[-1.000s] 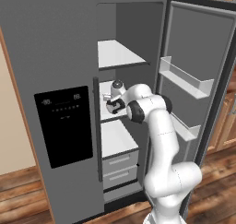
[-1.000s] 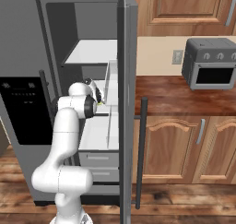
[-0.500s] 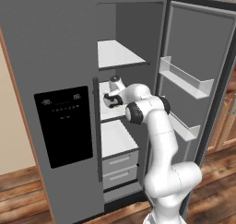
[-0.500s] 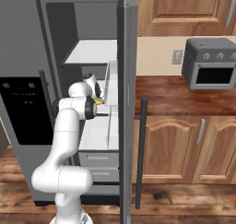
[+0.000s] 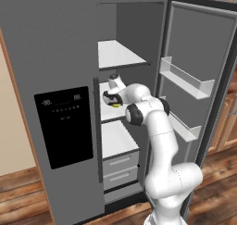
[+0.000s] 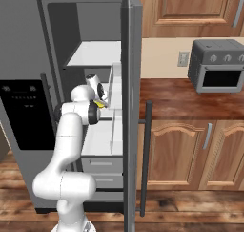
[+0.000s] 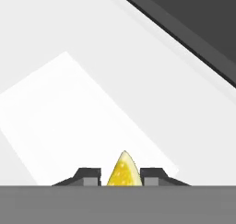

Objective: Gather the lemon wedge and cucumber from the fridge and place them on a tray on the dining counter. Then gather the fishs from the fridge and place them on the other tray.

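Gripper (image 7: 121, 172) inside the open fridge (image 5: 55, 57), higher than 1 second ago, jaws now drawn in against the lemon wedge (image 7: 123, 170) between its 2 fingertips (image 7: 90, 173), over the white middle shelf (image 5: 109, 117)

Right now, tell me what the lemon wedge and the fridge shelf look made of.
Lemon wedge: fruit flesh, yellow and speckled, slightly glossy, sitting between the gripper fingertips. Fridge shelf: smooth white, matte, probably plastic; painted metal can't be ruled out.

Lemon wedge (image 7: 123, 170) between the gripper (image 7: 120, 174) fingertips — apparently over the fridge shelf (image 7: 83, 126).
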Available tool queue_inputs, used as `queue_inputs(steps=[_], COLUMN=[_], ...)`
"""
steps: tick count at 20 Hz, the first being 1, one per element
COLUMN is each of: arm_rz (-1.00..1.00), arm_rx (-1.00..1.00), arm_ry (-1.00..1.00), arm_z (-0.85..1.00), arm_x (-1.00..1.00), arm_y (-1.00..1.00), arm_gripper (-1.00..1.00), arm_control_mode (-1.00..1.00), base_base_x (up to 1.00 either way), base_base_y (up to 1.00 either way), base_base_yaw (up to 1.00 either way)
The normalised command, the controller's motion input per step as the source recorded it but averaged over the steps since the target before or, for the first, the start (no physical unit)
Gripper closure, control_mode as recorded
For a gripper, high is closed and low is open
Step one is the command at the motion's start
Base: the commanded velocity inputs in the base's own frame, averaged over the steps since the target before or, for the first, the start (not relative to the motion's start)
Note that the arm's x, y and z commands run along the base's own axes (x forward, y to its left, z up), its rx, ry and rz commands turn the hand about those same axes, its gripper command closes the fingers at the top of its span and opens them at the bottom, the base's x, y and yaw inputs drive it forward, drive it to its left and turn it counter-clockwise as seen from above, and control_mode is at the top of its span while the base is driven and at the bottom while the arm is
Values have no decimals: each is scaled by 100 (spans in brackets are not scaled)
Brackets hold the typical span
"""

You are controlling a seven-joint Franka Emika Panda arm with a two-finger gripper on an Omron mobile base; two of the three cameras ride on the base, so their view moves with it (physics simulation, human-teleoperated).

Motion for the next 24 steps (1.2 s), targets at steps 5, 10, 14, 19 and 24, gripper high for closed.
queue_inputs(steps=[5, 10, 14, 19, 24], arm_rz=[0, 0, 0, 0, 0], arm_rx=[0, 0, 0, 0, 0], arm_ry=[0, -2, -7, -8, -14], arm_z=[0, 0, 0, 0, -2], arm_x=[0, -18, -39, -51, -59], arm_y=[0, 0, 0, 0, -7], arm_gripper=[100, 100, 100, 100, 100], arm_control_mode=[-100, -100, -100, -100, -100], base_base_x=[0, 0, 0, 0, 0], base_base_y=[0, 0, 0, 0, 0], base_base_yaw=[0, 0, 0, 0, 0])
